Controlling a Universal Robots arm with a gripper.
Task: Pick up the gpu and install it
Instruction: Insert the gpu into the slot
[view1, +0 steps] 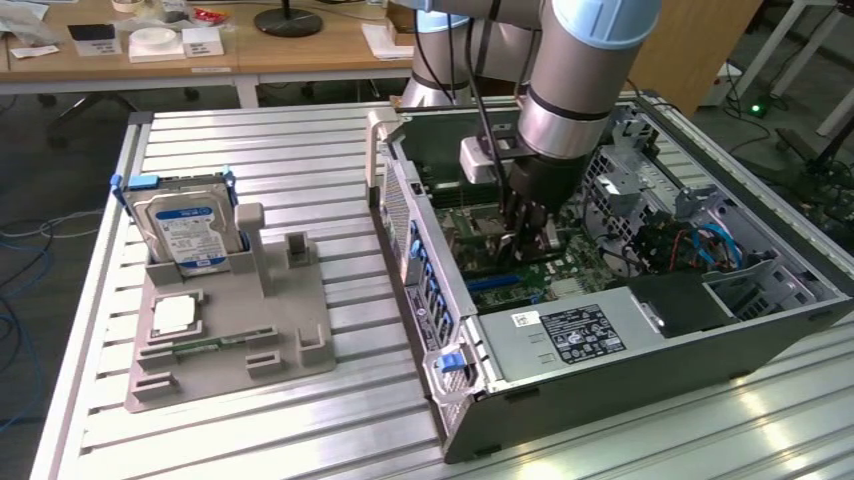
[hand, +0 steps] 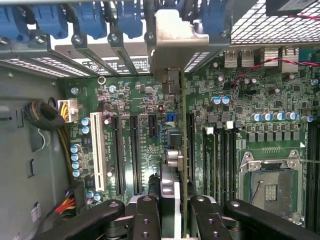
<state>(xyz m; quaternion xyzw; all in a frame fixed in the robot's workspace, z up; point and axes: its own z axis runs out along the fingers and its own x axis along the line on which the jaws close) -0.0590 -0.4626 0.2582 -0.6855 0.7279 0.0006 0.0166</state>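
While the arm reaches into the open computer case (view1: 641, 330) at centre right:
Claw: the claw (hand: 169, 202) is clamped on the gpu (hand: 172, 135), held edge-on.
Gpu position: over the motherboard (hand: 260, 125) slots, bracket at the rear openings.
Progress: picked up; seating looks unfinished.
Counter: the hard drive (view1: 183, 232) stays in its holder, left.

One gpu (hand: 172, 150), one hard drive (view1: 184, 228)

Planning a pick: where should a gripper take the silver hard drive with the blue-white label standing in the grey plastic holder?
Take the silver hard drive by its free upper part, fingers across its two broad faces, coming straight down from above. It stands upright, and the grey plastic holder encloses its lower end.
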